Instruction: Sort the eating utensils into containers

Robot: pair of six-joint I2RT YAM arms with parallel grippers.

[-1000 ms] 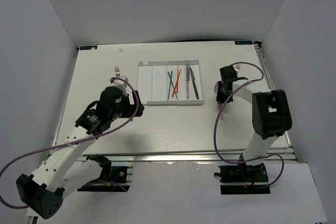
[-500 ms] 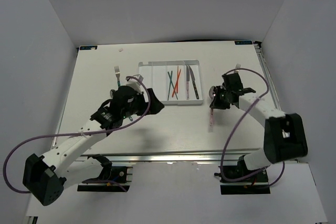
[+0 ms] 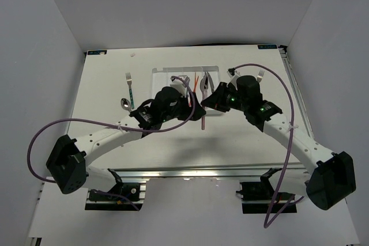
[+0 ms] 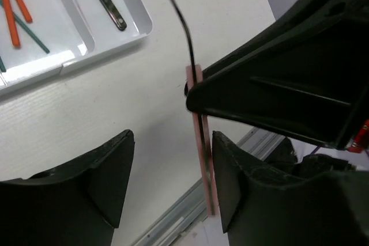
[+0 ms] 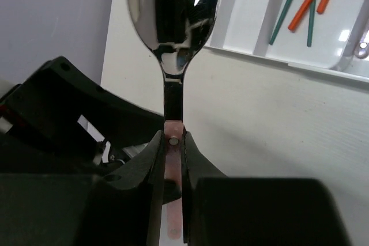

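My right gripper is shut on the pink handle of a silver spoon, held just in front of the white tray; its handle hangs toward me. My left gripper is open, and that pink handle stands between its fingers, close to the right finger. In the top view the two grippers, left and right, meet at the tray's front edge. Orange chopsticks, teal chopsticks and a dark-handled knife lie in the tray compartments.
A teal-handled fork and a spoon lie on the table left of the tray. Another fork lies to the right. The arms cover most of the tray's front part. The table's front rail runs below.
My right gripper carried the pink spoon from the right side leftward to the tray's front. My left arm swung right from the fork area, its open jaws now around the spoon's handle.
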